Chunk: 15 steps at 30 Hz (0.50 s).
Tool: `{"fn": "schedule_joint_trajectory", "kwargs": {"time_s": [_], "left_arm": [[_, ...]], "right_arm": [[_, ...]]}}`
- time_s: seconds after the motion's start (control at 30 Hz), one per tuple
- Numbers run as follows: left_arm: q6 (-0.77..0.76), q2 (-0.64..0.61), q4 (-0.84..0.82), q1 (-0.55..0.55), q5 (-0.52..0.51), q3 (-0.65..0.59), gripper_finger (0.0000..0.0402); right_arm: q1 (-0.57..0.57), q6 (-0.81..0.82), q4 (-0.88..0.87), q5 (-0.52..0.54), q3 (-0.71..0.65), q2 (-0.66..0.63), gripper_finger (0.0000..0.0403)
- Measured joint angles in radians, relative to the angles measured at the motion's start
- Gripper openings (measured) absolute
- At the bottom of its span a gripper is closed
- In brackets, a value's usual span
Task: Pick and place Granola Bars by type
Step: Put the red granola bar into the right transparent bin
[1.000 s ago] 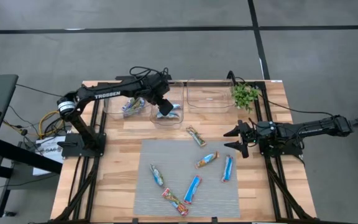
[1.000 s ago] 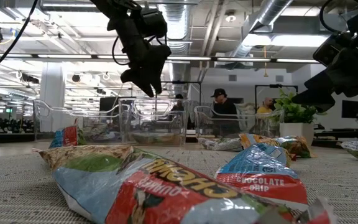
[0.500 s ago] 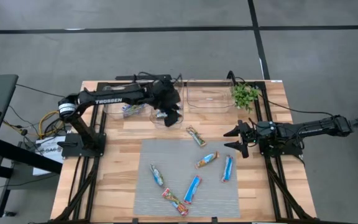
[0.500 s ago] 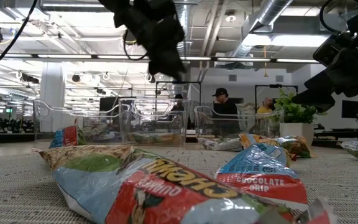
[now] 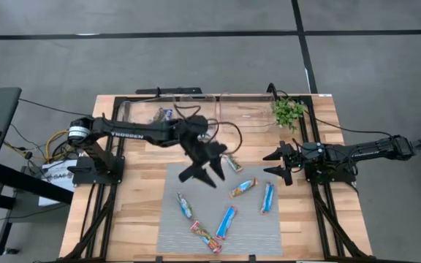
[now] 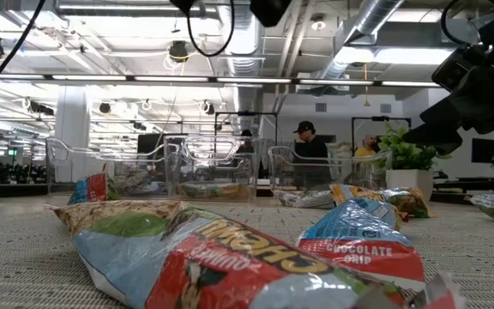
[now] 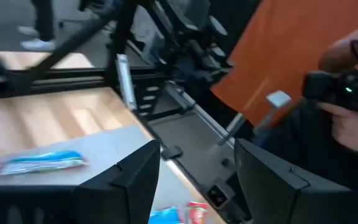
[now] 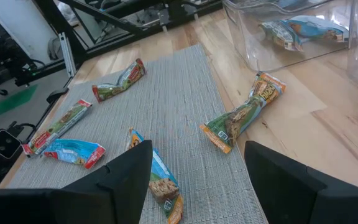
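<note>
Left hand (image 5: 202,174) open, empty, over the mat (image 5: 196,191) beside a bar (image 5: 230,160). Right hand (image 5: 278,164) open above the mat's back right corner.

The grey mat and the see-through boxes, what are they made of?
The grey mat looks like woven fabric or vinyl: fine ribbed lines run across it, with a dull finish. The see-through boxes look like hard clear plastic: glossy walls that catch light, with a granola bar visible through one.
</note>
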Motion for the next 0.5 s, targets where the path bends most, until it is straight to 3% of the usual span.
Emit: {"fn": "schedule_joint_trajectory", "kwargs": {"time_s": [0.17, 0.3, 0.5], "left_arm": [[0.003, 0.0, -0.055, -0.069, -0.002, 0.0, 0.0199], [0.099, 0.0, -0.182, -0.143, -0.022, 0.0, 0.0198], [0.319, 0.0, -0.478, -0.279, -0.229, 0.0, 0.0198]], "right_arm": [[0.0, 0.0, 0.0, 0.0, 0.0, 0.0, 0.0249], [0.0, 0.0, 0.0, 0.0, 0.0, 0.0, 0.0249], [0.0, 0.0, 0.0, 0.0, 0.0, 0.0, 0.0249]]}}
